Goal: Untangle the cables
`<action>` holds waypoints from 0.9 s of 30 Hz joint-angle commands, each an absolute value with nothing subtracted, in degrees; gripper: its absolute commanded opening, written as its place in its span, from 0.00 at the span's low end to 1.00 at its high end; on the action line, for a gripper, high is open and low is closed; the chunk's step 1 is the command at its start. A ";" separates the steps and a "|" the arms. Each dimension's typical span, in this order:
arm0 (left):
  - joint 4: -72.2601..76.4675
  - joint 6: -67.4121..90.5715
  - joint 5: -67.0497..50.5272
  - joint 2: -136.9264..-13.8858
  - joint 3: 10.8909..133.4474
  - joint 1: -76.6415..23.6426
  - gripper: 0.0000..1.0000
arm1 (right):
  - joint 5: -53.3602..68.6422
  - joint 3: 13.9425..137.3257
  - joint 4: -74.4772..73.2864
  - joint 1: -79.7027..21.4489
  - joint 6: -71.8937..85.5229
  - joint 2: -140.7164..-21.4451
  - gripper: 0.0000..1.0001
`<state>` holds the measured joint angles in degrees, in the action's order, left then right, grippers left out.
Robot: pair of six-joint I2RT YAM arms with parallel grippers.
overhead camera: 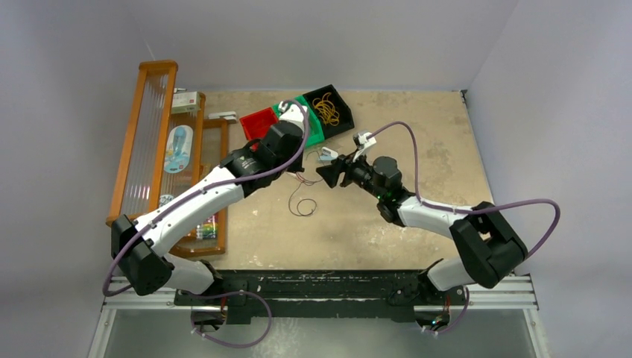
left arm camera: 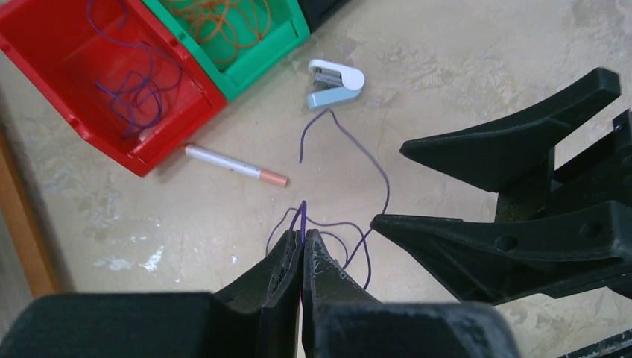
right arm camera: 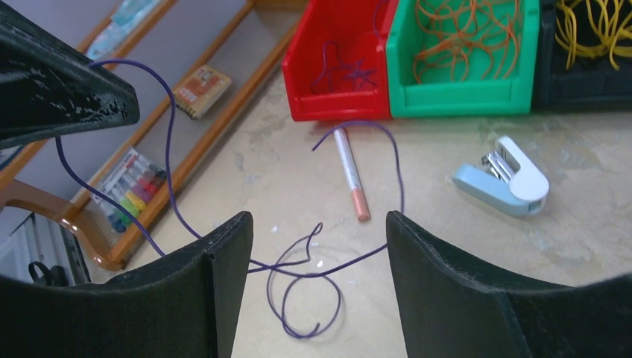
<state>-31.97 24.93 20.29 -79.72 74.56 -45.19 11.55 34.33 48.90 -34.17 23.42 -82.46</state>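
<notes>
A thin purple cable (right arm camera: 305, 276) lies looped and crossed over itself on the beige table, between my two grippers. It also shows in the left wrist view (left arm camera: 387, 186) and faintly in the top view (overhead camera: 302, 203). My left gripper (left arm camera: 304, 233) is shut on one strand of it and holds that strand lifted off the table, just left of the right gripper in the top view (overhead camera: 300, 176). My right gripper (right arm camera: 317, 220) is open and empty. It hovers just right of the loops, pointing sideways, and appears in the top view (overhead camera: 323, 172).
A red bin (right arm camera: 335, 104) holds purple cables, a green bin (right arm camera: 454, 97) orange ones, a black bin (overhead camera: 330, 108) yellow ones. A white-and-blue stapler (right arm camera: 507, 186) and a pen (right arm camera: 350, 171) lie near the cable. A wooden rack (overhead camera: 160, 149) stands at the left.
</notes>
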 commanded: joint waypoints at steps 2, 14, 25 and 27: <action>-32.89 19.34 24.10 -77.03 80.53 -45.52 0.00 | 14.02 38.02 54.85 -34.02 24.75 -83.63 0.69; -30.42 14.24 25.61 -75.65 85.32 -45.51 0.00 | 17.75 43.21 52.70 -34.04 25.67 -92.17 0.70; -30.14 10.71 28.34 -75.78 93.12 -45.48 0.00 | 12.77 42.76 50.24 -34.01 30.65 -98.03 0.63; -29.99 10.27 29.16 -76.29 95.04 -45.53 0.00 | 10.37 41.81 49.94 -34.07 30.61 -96.95 0.62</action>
<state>-32.45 12.56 26.33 -77.65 89.97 -45.19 15.11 41.56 49.08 -34.15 29.08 -99.07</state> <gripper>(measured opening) 0.011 0.632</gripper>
